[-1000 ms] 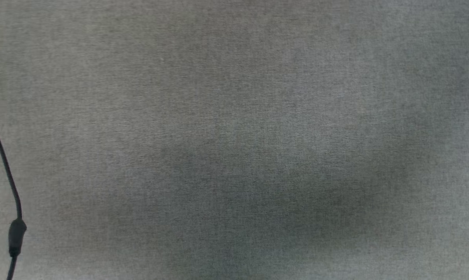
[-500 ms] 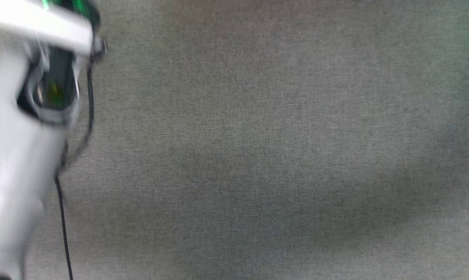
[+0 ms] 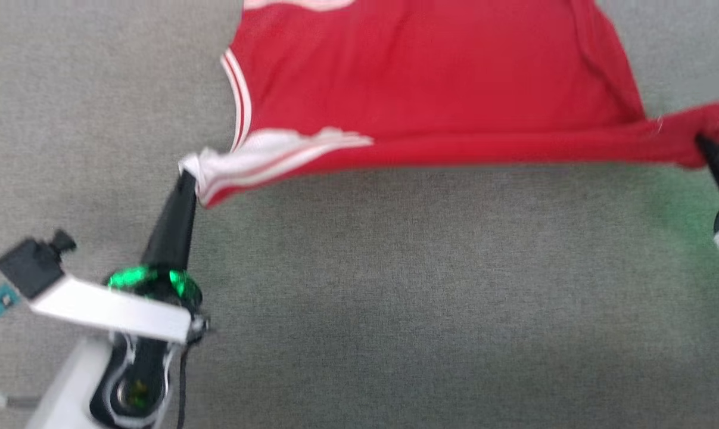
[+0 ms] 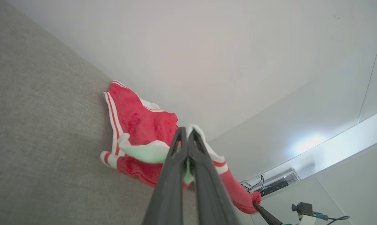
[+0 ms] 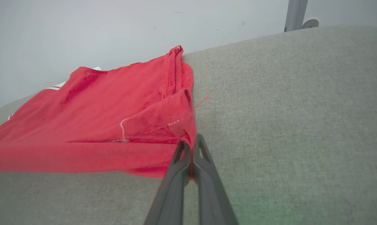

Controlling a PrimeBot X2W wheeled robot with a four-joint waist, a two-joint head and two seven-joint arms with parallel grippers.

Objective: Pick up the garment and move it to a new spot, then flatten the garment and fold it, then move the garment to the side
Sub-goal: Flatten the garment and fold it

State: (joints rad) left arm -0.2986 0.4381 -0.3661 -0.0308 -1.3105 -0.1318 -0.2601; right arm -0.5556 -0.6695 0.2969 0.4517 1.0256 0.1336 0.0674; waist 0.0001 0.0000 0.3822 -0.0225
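The garment point(image 3: 430, 77) lies spread on the grey desk point(image 3: 395, 310), its near edge stretched taut and raised off the cloth. The left tool point(image 3: 187, 177) is clamped on the garment's white striped corner, and the right tool point(image 3: 703, 143) pinches the garment's opposite red corner

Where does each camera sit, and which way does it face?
Head: on the head, facing down at grey fabric surface; left tool and right tool pinch the red jersey.
Left wrist: along the left tool, toward jersey and wall.
Right wrist: along the right tool, across jersey and surface.
Shared: all show the jersey.
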